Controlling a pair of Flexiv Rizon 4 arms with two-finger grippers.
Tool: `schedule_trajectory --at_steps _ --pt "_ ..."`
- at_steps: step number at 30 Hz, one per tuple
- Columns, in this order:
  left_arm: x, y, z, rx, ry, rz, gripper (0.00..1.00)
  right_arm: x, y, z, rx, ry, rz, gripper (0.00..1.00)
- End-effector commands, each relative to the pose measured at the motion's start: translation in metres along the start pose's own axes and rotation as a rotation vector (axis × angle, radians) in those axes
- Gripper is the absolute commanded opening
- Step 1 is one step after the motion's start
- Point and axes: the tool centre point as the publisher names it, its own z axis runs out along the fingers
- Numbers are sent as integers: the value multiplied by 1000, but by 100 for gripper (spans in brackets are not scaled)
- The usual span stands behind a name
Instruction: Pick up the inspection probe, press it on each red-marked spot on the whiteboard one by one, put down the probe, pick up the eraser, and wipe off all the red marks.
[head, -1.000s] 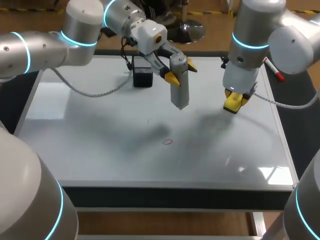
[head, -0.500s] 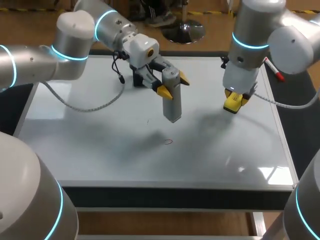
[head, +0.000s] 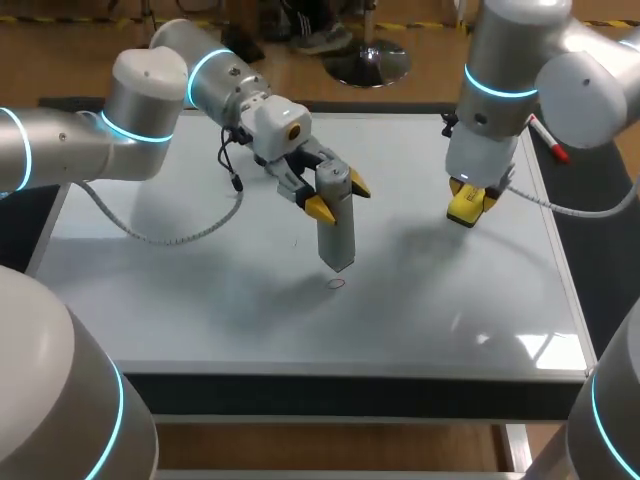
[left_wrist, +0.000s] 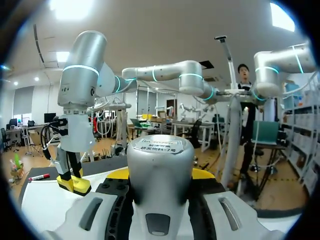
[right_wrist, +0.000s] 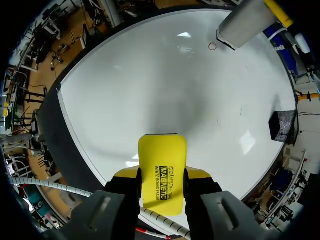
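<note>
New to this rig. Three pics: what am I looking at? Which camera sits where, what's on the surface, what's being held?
This is a two-armed robot working at a whiteboard that lies flat as the tabletop. The head view looks down from above and behind the robot. Each round picture comes from a camera on one arm's wrist, looking out along its fingers. The left gripper is shut on the grey inspection probe. The probe's tip is close to a small red mark, but the pictures don't show whether it touches the board. The right gripper is shut on the yellow eraser, over the board's right part. A red marker lies at the right edge, and a black box stands on the board.
</note>
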Motion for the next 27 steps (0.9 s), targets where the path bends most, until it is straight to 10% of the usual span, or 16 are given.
schedule_trajectory --at_steps 1,27 --pt "-6 9 2 13 32 -10 0 0 -1 -1 2 2 -2 0" --pt "7 42 7 -1 12 -73 0 0 -1 -1 2 2 -2 0"
